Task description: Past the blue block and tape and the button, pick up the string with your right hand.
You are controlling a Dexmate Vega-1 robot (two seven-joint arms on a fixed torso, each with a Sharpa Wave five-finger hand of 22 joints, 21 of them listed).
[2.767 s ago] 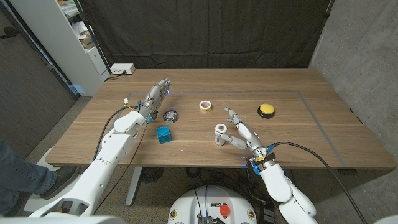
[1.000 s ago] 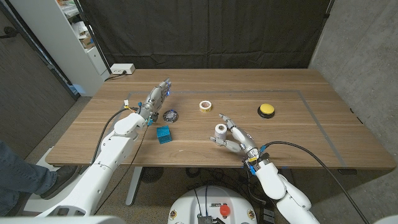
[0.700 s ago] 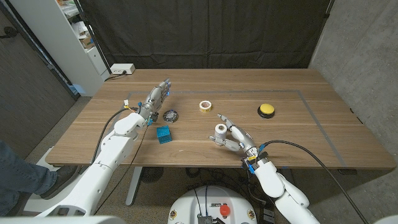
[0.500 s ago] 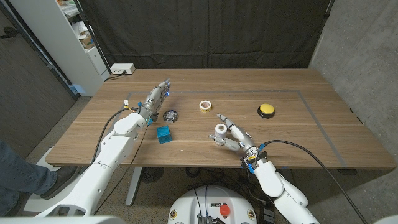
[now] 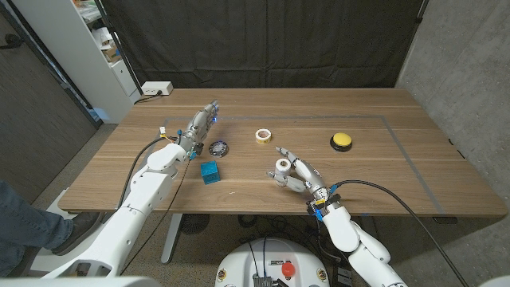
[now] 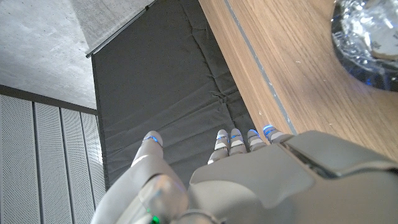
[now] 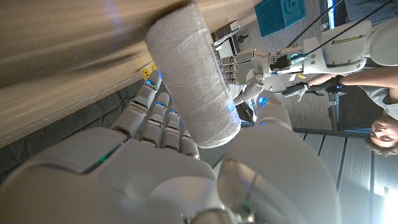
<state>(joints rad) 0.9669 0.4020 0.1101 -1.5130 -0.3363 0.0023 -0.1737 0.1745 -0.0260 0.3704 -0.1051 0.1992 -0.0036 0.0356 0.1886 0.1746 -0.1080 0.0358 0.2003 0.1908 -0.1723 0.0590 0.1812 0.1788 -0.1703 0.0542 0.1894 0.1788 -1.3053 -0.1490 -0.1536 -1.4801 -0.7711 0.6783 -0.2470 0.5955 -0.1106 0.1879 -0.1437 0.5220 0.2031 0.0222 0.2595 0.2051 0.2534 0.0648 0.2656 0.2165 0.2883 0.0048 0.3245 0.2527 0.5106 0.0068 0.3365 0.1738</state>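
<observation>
The string is a small white spool [image 5: 282,167] standing upright on the wooden table [image 5: 398,175], right of the blue block [image 5: 209,171]. My right hand [image 5: 301,177] is around it, fingers apart, some reaching past its far side and the thumb on its near side. In the right wrist view the spool [image 7: 193,74] sits between the fingers [image 7: 152,102] and the thumb [image 7: 270,112] of that hand [image 7: 155,174]; a firm grip is not plain. The tape roll [image 5: 263,135] and yellow button [image 5: 342,142] lie farther back. My left hand [image 5: 199,127] is open, fingers stretched out, holding nothing.
A dark shiny round object [image 5: 218,147] [image 6: 367,37] lies beside my left hand [image 6: 249,180], behind the blue block [image 7: 280,15]. A white power strip [image 5: 156,88] sits at the table's back left corner. A person [image 7: 379,124] is visible in the right wrist view.
My right hand has slid forward and left until its fingers surround the spool. The spool stays on the table. The left arm has not moved.
</observation>
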